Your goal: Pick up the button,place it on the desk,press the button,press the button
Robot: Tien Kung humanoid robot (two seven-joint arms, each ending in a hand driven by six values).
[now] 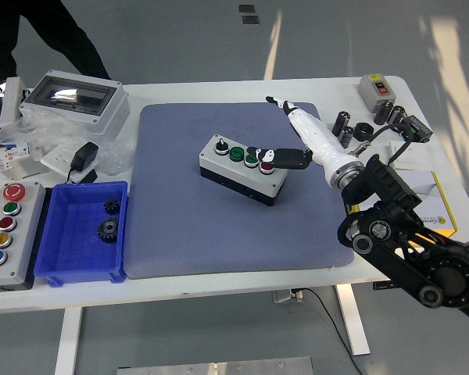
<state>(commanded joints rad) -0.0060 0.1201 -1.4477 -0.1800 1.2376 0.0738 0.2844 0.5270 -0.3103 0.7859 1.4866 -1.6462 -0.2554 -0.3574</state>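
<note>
A grey-white button box (233, 169) with a black base lies at an angle in the middle of the blue mat (187, 226). Along its top run a black knob (220, 146), two green buttons (237, 154) and a red button (266, 166). My right hand (285, 157) reaches in from the right, its white forearm slanting over the mat. Its dark fingers (259, 152) stretch out over the red and nearest green button and grasp nothing. Whether a fingertip touches the red button is unclear. My left hand is out of view.
At the left stand a blue bin (62, 269) with two gears, a coloured button panel (6, 234) and a clear-lidded enclosure (74, 98). A small switch box (377, 87), black cylinders (344, 125) and a yellow box (443, 212) are at the right. A person (31, 31) is at the far left.
</note>
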